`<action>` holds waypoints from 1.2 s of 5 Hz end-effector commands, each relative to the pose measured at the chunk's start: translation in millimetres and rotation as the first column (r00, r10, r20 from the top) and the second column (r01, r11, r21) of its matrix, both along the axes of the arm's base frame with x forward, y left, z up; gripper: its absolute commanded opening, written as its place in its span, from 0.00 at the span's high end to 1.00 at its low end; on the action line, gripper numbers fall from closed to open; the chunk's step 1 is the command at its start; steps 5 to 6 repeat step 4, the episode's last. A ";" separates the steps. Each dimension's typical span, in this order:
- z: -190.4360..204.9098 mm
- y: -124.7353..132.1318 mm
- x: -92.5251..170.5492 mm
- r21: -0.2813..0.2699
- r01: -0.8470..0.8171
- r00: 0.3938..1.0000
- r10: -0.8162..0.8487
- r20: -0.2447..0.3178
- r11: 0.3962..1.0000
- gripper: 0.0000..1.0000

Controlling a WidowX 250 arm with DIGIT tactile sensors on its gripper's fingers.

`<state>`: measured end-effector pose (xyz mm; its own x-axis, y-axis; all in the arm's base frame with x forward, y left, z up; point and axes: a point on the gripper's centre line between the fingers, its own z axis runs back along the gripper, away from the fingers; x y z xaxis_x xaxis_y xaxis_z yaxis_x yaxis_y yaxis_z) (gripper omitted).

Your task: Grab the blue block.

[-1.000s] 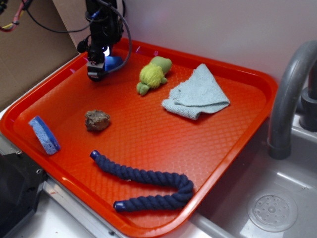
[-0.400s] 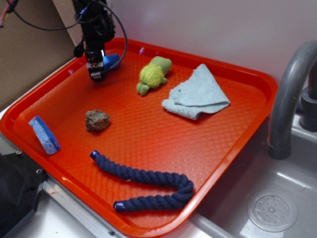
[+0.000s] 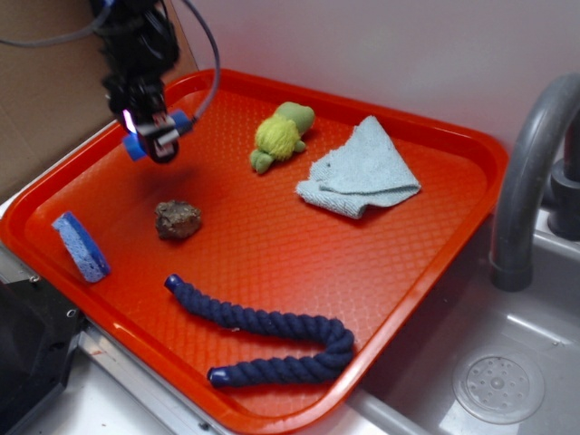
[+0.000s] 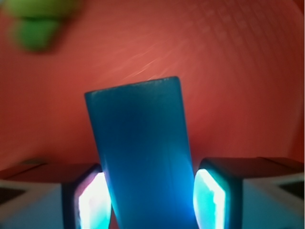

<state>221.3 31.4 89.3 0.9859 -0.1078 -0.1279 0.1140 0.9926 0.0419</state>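
Note:
The blue block [image 3: 136, 147] is held off the orange tray [image 3: 489, 156], above its back left part. My gripper [image 3: 156, 138] is shut on it, and blue ends stick out on both sides of the fingers. In the wrist view the block [image 4: 140, 143] stands tilted between the two lit pads [image 4: 93, 202] of the gripper [image 4: 150, 202]. Below it lies the bare tray floor [image 4: 238, 71].
On the tray lie a green-yellow plush toy [image 3: 279, 136], a pale blue cloth [image 3: 362, 172], a brown rock [image 3: 178, 220], a light blue sponge [image 3: 80, 246] and a navy rope [image 3: 263, 335]. A grey faucet [image 3: 530, 181] and sink [image 3: 498, 385] stand to the right, cardboard [image 3: 45, 100] to the left.
The gripper has moved left and toward the front from the tray's back edge, rising with the blue block held in it. Nothing else has shifted.

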 end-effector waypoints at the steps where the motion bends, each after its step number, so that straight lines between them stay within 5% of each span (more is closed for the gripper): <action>1: 88.6 -59.1 16.4 -0.025 -0.258 0.966 0.257 -0.023 0.966 1.00; 2: 115.1 -82.1 28.8 -0.050 -0.263 0.964 0.265 0.019 0.963 1.00; 3: 135.9 -94.7 36.9 -0.055 -0.178 0.972 0.184 0.146 0.982 1.00; 4: 125.7 -84.3 44.4 -0.012 -0.197 0.968 0.196 0.155 0.980 1.00; 6: 125.7 -84.3 44.4 -0.012 -0.197 0.968 0.196 0.155 0.980 1.00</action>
